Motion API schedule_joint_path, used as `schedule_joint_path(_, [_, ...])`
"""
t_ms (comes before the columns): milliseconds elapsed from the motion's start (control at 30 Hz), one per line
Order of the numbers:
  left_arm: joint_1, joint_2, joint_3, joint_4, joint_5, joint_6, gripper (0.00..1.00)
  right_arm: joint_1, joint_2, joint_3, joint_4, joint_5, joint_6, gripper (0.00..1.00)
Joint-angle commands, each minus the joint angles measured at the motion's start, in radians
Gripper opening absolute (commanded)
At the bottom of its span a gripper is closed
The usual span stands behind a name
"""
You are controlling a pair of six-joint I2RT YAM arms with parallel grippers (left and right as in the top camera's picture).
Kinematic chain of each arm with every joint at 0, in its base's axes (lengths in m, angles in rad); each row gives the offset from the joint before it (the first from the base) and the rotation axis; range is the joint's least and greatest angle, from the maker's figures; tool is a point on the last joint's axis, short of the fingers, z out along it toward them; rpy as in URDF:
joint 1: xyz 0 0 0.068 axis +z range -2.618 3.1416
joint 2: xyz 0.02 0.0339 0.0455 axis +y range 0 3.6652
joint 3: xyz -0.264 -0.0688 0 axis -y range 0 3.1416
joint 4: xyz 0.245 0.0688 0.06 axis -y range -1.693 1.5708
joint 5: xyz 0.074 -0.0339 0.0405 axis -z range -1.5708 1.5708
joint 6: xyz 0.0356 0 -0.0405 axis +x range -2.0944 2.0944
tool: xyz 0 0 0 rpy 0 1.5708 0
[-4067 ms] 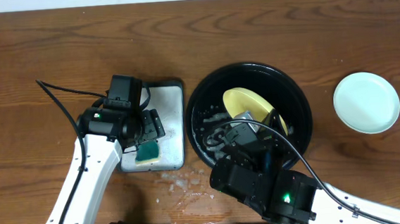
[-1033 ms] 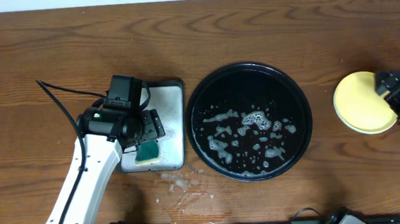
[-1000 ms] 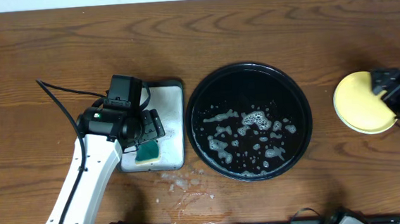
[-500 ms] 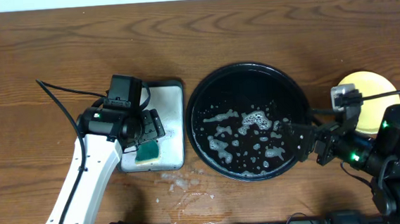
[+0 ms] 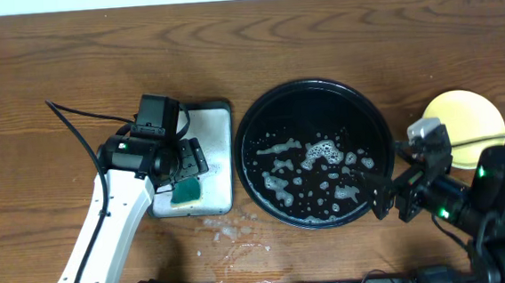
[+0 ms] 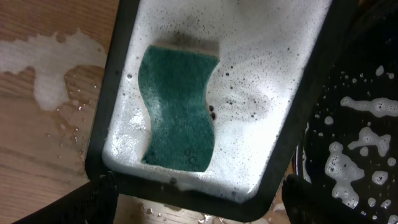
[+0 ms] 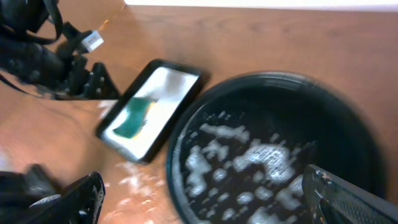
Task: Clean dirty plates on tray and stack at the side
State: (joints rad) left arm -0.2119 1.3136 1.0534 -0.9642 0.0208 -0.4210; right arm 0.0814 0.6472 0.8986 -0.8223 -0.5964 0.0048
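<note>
The black tray (image 5: pixel 314 101) lies mid-table, holding only foam and water; it also shows in the right wrist view (image 7: pixel 280 106) and at the edge of the left wrist view (image 6: pixel 367 81). At the far right a yellow plate (image 5: pixel 461 116) rests on a pale plate, partly covered by my right arm. My right gripper (image 5: pixel 383 192) hovers at the tray's right rim, open and empty (image 7: pixel 208 199). My left gripper (image 5: pixel 189 160) hangs open over the grey sponge tray, nothing between its fingers (image 6: pixel 199 202).
A green sponge (image 5: pixel 185 193) lies in the soapy grey rectangular tray (image 5: pixel 216 148) left of the black tray; both also show in the left wrist view, sponge (image 6: pixel 177 112). Foam and water are spilled on the wood (image 5: pixel 228 232) in front of it.
The yellow plate left the black tray and now lies at the right side. My right gripper let go of it, opened wide and swung back to the tray's rim. The left arm stayed still.
</note>
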Motion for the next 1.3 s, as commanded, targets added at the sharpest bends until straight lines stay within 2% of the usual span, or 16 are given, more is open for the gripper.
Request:
schedule_joint_path(0, [0.004,-0.001,0.005,-0.002,-0.005,0.002,0.85,0.053,-0.117,-0.092,0.067,0.156,-0.082,0.99])
schedule_joint_path(100, [0.004,-0.001,0.005,-0.002,-0.005,0.002,0.85,0.055,-0.266,-0.222,0.156,0.226,-0.081,0.99])
schedule_joint_path(233, [0.004,-0.001,0.005,-0.002,-0.005,0.002,0.85,0.021,-0.445,-0.377,0.184,0.246,-0.082,0.99])
schedule_joint_path(433, [0.004,-0.001,0.005,-0.002,-0.005,0.002,0.85,-0.039,-0.633,-0.601,0.296,0.319,-0.081,0.99])
schedule_joint_path(833, [0.004,-0.001,0.005,-0.002,-0.005,0.002,0.85,-0.052,-0.642,-0.887,0.772,0.315,-0.081,0.99])
schedule_joint_path(1267, [0.004,-0.001,0.005,-0.002,-0.005,0.002,0.85,-0.048,-0.642,-0.893,0.774,0.315,-0.081,0.99])
